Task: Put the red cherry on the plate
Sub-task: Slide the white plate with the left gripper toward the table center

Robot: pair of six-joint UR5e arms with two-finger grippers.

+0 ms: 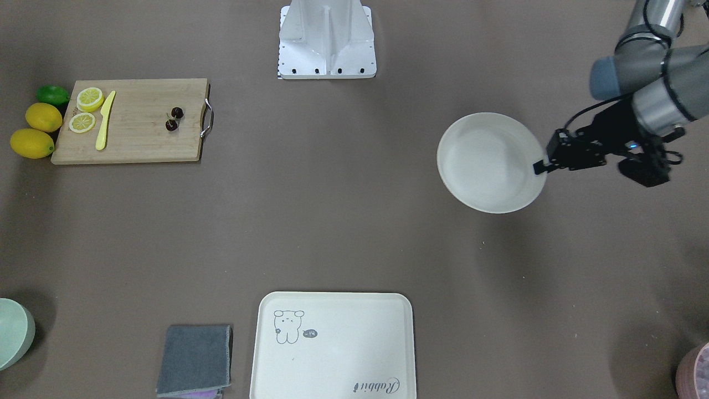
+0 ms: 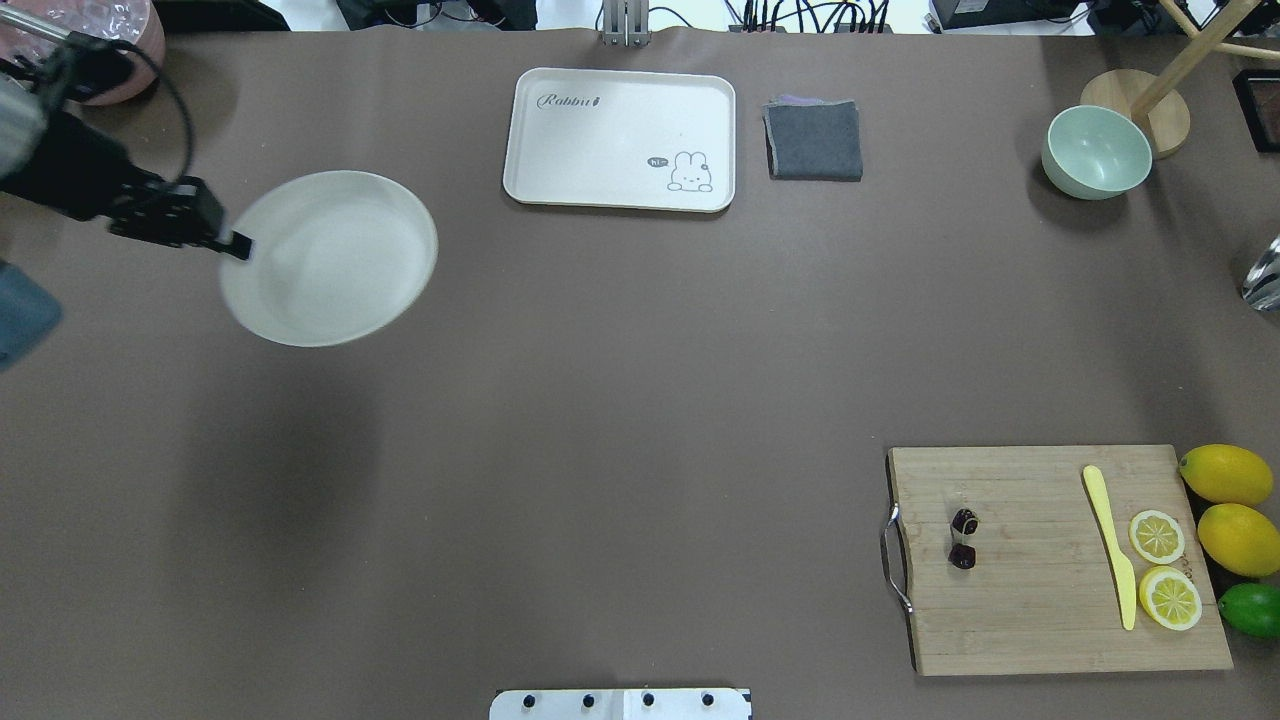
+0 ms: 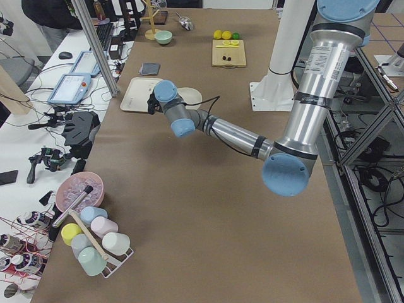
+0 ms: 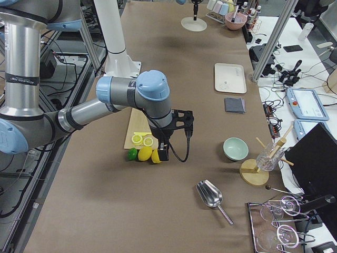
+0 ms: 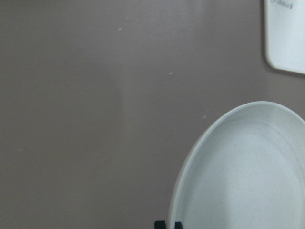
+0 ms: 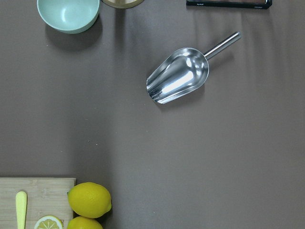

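Observation:
The red cherry (image 1: 174, 118), a dark joined pair, lies on the wooden cutting board (image 1: 138, 141) near its metal handle; the overhead view shows the cherry (image 2: 964, 538) on the board (image 2: 1030, 620) at the near right. The round cream plate (image 1: 490, 163) (image 2: 330, 258) is far across the table, pinched at its rim by my left gripper (image 1: 540, 166) (image 2: 240, 247), which is shut on it. The left wrist view shows the plate rim (image 5: 190, 167). My right gripper (image 4: 163, 154) hovers beside the lemons, far from the plate; whether it is open or shut I cannot tell.
Two lemons (image 2: 1232, 505), a lime (image 2: 1252, 610), lemon slices (image 2: 1165, 570) and a yellow knife (image 2: 1112, 545) sit by the board. A rabbit tray (image 2: 620, 140), grey cloth (image 2: 814, 140) and green bowl (image 2: 1096, 152) line the far edge. A metal scoop (image 6: 178, 76) lies at the right end.

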